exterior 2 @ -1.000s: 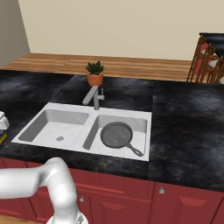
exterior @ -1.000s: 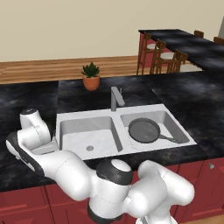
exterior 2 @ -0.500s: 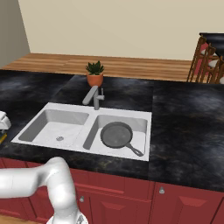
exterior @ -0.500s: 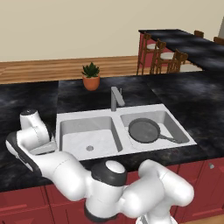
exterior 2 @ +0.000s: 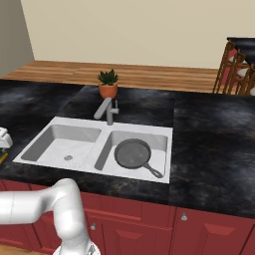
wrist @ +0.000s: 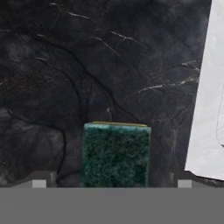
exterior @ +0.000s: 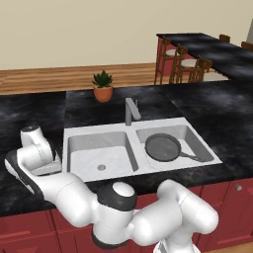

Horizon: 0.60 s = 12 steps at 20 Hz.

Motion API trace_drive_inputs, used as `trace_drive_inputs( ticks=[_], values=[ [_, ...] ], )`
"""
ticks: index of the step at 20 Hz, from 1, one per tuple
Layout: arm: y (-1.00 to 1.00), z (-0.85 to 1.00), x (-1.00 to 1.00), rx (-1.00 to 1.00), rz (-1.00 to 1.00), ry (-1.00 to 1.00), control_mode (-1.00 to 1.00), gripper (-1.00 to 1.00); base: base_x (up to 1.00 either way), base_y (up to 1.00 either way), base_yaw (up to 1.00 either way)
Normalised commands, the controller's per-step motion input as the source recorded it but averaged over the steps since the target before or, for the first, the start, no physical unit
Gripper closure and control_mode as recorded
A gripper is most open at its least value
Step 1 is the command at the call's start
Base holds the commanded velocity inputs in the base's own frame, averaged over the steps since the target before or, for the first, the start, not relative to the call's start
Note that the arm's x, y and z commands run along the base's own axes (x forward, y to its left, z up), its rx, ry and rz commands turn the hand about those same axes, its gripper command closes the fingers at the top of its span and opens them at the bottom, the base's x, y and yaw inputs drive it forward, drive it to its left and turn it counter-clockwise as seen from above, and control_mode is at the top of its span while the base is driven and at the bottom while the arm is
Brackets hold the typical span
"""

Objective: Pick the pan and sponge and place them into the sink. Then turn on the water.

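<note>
Dark green and speckled, the sponge (wrist: 116,155) lies flat on the black marbled table (wrist: 65,78), green face up, with a thin yellow line of its lower layer peeking out along the far edge. In the hand view its long axis looks to run from the gripper (wrist: 111,183) away toward the top of the frame, though its near end is cut off at the bottom, so the full length is not visible. Only the very tips of the gripper's two fingers (wrist: 39,183) show, one on each side of the sponge and spread wider than it, with black stone visible between each tip and the sponge; it's open and touching nothing. A white corner of the sink (wrist: 210,96) sits close by on the right of that view, with a strip of bare table between it and the sponge. Over in the base views, the pan (exterior: 163,147) rests flat in the sink's right-hand basin, handle pointing toward the basin's front right corner. The left basin (exterior: 101,155) lies bare, drain showing. The grey faucet (exterior: 131,110) stands behind the divider, and a potted plant (exterior: 103,87) sits on the table behind it.
</note>
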Motion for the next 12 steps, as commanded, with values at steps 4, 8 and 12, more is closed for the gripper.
trace_drive_inputs(
  ticks=[4, 8, 12],
  values=[
    [0.02, -0.10, 0.08, 0.00, -0.02, 0.01, -1.00, -1.00, 0.00, 0.00, 0.00],
    [0.00, -0.12, 0.03, 0.00, -0.02, 0.01, -1.00, -1.00, 0.00, 0.00, 0.00],
    [0.01, -0.17, 0.00, 0.00, -0.03, 0.02, -1.00, -1.00, 0.00, 0.00, 0.00]
  ],
)
